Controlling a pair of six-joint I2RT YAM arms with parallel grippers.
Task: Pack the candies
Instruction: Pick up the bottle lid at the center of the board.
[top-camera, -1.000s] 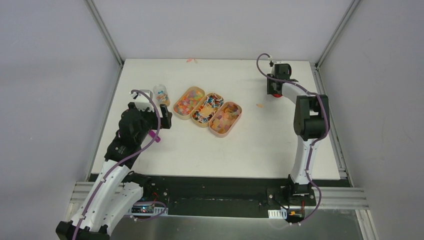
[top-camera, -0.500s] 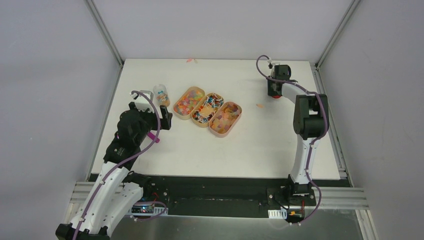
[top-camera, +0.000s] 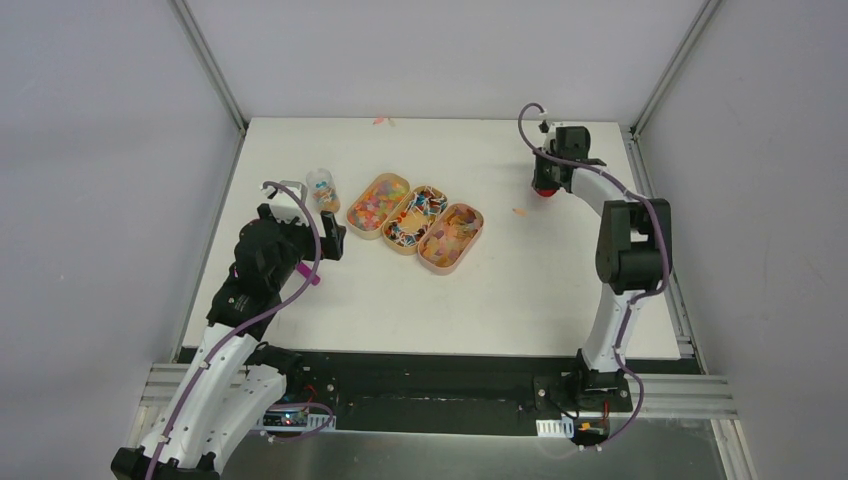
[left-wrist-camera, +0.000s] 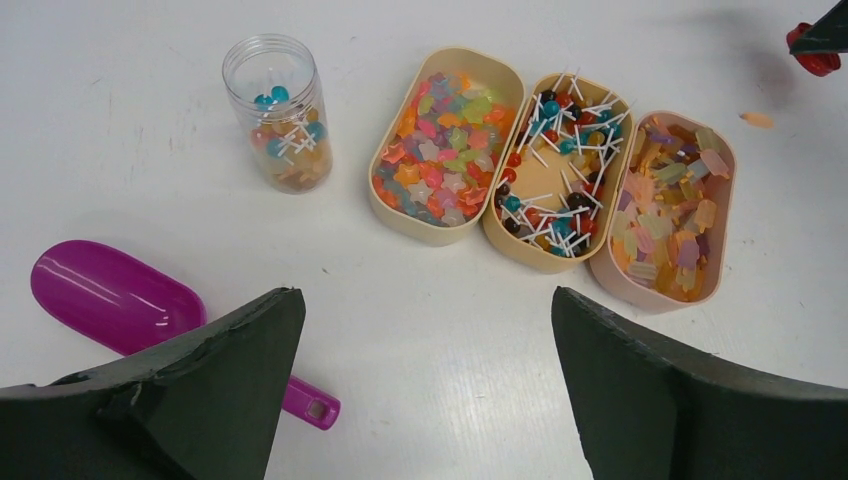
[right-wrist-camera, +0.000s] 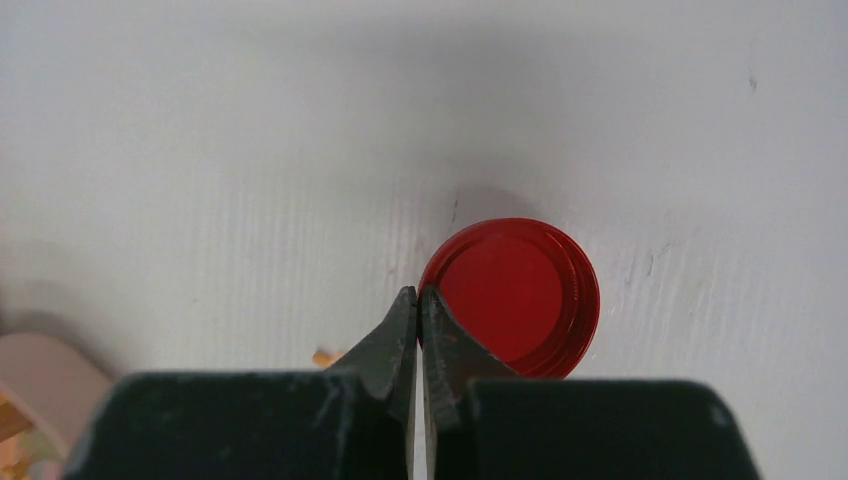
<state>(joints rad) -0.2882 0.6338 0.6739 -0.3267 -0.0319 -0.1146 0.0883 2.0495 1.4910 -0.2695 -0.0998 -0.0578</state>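
The white table (top-camera: 520, 290) carries everything ahead of your two grippers. Your left gripper (left-wrist-camera: 425, 300) hangs above it with its jaws spread wide and nothing in them. Framed in that gap and well forward lie three oval trays (left-wrist-camera: 545, 263), touching side by side. They hold the candies (left-wrist-camera: 440, 150) sorted by kind, probably so that each kind can be scooped apart from the others.

The magenta scoop (left-wrist-camera: 110, 295) lies flat under the left jaw, its handle running toward the gap. From there it looks the closest thing for those open jaws to take.

Forward of the left jaw stands the clear jar (left-wrist-camera: 285, 110), upright, uncapped and partly filled, which suits more filling.

Your right gripper (right-wrist-camera: 418, 295) has its jaws pressed together with the rim of the red lid between them. The lid (right-wrist-camera: 515, 290) is held clear of the table, just past the tips. It is likely the jar's cap, held away from the filling.

One stray candy (right-wrist-camera: 325, 357) lies left of those tips.
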